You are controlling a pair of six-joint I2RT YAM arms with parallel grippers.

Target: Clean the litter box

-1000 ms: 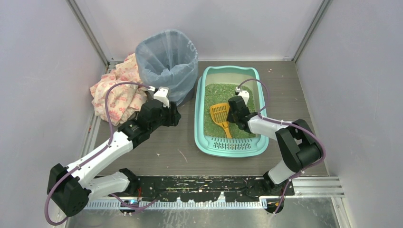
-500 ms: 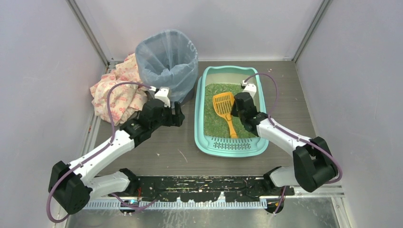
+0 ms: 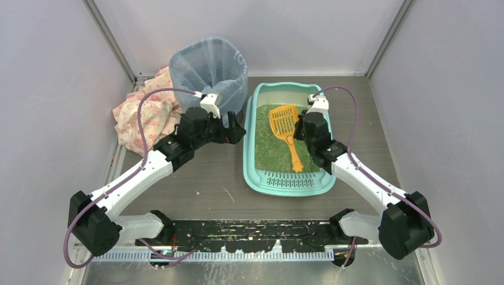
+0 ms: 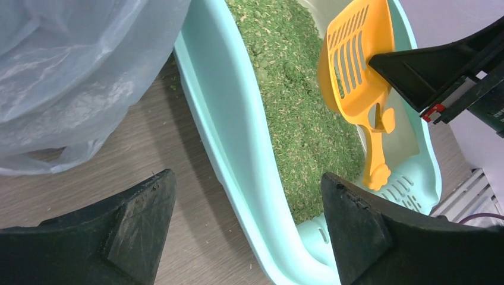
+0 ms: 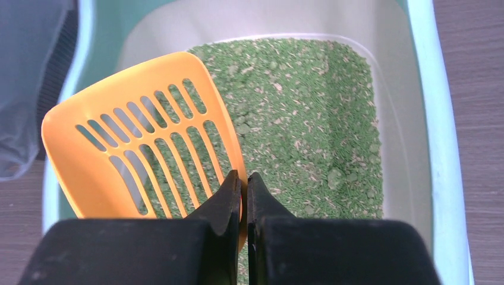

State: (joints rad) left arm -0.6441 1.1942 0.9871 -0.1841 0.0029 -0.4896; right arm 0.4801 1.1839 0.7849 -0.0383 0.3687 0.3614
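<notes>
Right of centre on the table (image 3: 196, 178) sits the litter box (image 3: 252, 160); right gripper (image 5: 243, 181) clamps the orange scoop (image 3: 284, 120) over its litter. At nine o'clock the left gripper (image 3: 236, 128) gapes, empty, bagged bin (image 3: 205, 68) crowding ten o'clock, cloth (image 3: 139, 113) beyond.

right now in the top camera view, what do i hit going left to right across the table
patterned cloth → bag-lined bin → litter box left rim → orange scoop over the litter

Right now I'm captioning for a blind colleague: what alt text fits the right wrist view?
The right tool, shut, pinches the side edge of an orange slotted scoop over green litter in the teal litter box. A bag-lined bin shows at the left edge.
</notes>
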